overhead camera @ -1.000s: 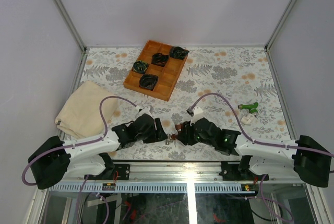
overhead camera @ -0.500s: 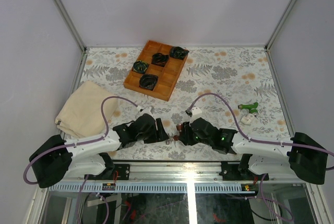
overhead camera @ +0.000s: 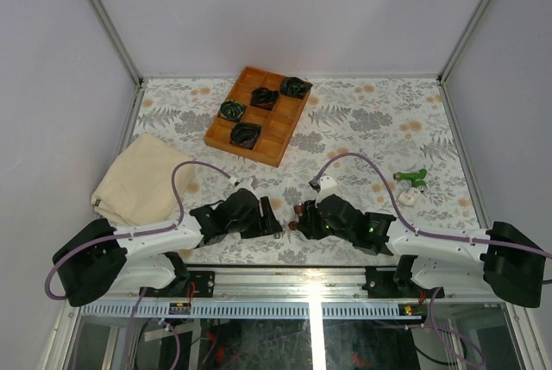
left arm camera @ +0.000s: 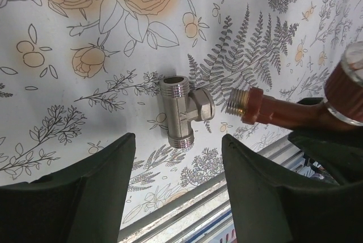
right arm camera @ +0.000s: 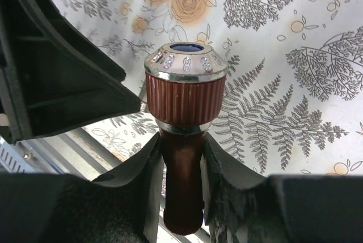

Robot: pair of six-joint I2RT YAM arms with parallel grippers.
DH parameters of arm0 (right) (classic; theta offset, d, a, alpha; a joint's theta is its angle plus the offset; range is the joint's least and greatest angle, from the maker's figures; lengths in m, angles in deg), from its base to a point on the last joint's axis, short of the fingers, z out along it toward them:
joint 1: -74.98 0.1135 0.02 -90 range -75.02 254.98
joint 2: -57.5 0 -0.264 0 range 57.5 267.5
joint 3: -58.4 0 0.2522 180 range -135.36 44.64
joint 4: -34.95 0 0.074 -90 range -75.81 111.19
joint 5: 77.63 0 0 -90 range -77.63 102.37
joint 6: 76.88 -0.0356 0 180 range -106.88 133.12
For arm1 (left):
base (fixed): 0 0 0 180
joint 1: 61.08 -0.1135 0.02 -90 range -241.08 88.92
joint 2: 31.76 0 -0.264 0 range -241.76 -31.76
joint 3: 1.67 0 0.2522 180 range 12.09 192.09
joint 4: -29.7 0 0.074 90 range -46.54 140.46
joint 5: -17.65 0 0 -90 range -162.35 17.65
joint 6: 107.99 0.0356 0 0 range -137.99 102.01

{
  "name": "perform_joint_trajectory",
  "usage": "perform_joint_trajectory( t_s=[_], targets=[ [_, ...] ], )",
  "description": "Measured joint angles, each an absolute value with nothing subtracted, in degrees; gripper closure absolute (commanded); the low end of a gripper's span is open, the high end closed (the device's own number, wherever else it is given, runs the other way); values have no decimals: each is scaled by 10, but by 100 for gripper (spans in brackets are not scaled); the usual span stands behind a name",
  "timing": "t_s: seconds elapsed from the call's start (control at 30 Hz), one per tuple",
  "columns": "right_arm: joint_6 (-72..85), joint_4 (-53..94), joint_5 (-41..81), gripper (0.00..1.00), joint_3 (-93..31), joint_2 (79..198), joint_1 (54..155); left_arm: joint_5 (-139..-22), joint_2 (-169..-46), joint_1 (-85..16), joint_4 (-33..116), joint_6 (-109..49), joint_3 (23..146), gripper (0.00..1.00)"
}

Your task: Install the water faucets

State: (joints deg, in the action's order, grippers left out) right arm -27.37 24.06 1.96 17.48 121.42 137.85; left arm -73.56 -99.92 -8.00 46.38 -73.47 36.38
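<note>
We clamp the red-brown faucet [right arm camera: 185, 93] in our right end effector [right arm camera: 181, 158] — threaded tip just beside the silver tee fitting [left arm camera: 182, 111]; left end effector [left arm camera: 177, 158] apart, near it — green faucet [overhead camera: 411, 177] well away.

The worktop [overhead camera: 371, 120] has a white cover printed with grey ferns and sprigs and pale orange roses. The red-brown faucet [right arm camera: 182, 98] has a ribbed knob in the same dark tone, a silvery band, a blue cap and a brass-coloured threaded end. The green faucet [overhead camera: 412, 177] is bright green. The tee fitting [left arm camera: 180, 113] is plain silver. The tray [overhead camera: 282, 124] is orange-brown wood, and its coiled bundles [overhead camera: 245, 135] are black and green. The cloth [overhead camera: 138, 178] is cream. The left tool [left arm camera: 177, 158] and the right tool [right arm camera: 181, 158] are black.
</note>
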Motion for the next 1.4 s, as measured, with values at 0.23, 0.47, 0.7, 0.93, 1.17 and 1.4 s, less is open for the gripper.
perform_joint_trajectory(
  t_s=[0.23,0.47,0.7,0.93,1.17,1.4],
  targets=[
    [-273,262,31,100,175,1211,1379,-734,-982,-80,464,-736,363,36],
    [-273,271,36,100,158,1253,1379,-729,-966,-80,465,-742,357,31],
    [-273,275,36,100,158,1253,1379,-721,-955,-82,465,-747,353,31],
    [-273,277,38,100,157,1243,1379,-717,-945,-82,466,-749,353,30],
    [-273,276,38,100,130,1291,1379,-714,-944,-82,466,-750,353,29],
    [-274,267,22,100,111,1312,1379,-714,-945,-82,466,-750,346,29]
  ],
)
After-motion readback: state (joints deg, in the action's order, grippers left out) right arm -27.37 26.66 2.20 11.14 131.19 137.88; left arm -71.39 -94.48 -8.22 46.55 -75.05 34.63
